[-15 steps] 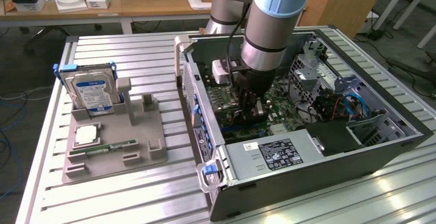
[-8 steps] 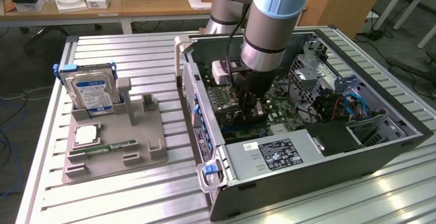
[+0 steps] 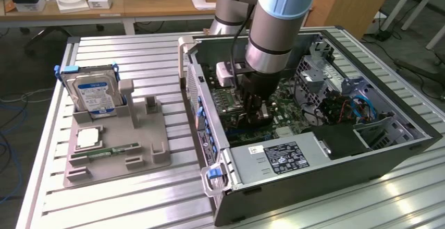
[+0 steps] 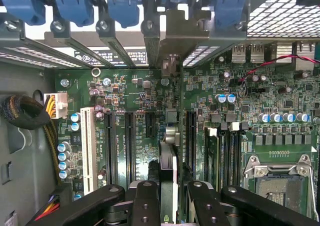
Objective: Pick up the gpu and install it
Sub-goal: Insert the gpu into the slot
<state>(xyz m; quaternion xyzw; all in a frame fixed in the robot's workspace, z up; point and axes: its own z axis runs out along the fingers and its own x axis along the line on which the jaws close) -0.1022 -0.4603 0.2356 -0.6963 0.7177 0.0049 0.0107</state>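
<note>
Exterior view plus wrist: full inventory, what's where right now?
Open black desktop computer case: one, on the slatted metal table.
Green motherboard: one, inside the case.
Thin green gpu card with silver end bracket: one, edge-on over the motherboard slots, between the gripper's fingers.
Silver hard drive with blue label: one, upright in the grey parts tray, exterior view's left.
Narrow green RAM stick: one, lying on the tray.
Wooden desk: one, background.
Gripper: one, black, shut on the gpu inside the case.
</note>
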